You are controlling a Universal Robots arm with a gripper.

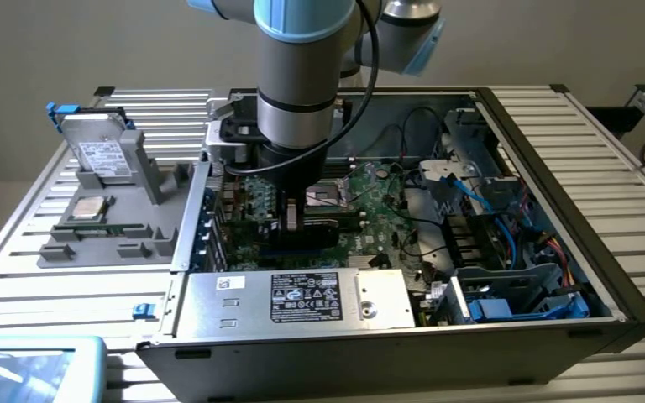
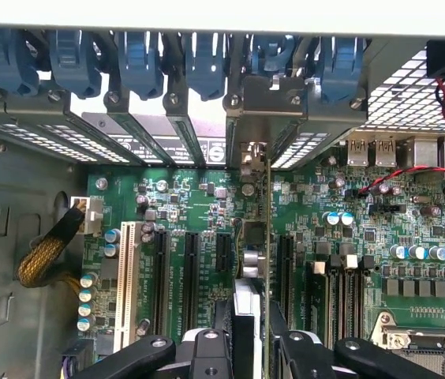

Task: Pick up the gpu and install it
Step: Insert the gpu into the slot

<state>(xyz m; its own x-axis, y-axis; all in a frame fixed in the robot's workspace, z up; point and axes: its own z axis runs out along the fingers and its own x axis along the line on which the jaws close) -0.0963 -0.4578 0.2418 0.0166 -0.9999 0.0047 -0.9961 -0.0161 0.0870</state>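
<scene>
Exterior view: my jaws (image 1: 291, 220) are clamped on the gpu (image 1: 298, 228), low inside the computer case (image 1: 558, 168) above the motherboard (image 1: 385, 201).

Wrist view: the gpu (image 2: 248, 260) stands edge-on over a slot (image 2: 222, 257), bracket (image 2: 266, 99) near the rear openings; I should keep it vertical and press evenly.

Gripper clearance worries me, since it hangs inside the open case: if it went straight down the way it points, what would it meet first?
Probably the motherboard: the gripper holds the gpu edge-down over its slots, so the card's lower edge would likely touch first. Depth is unclear.
</scene>
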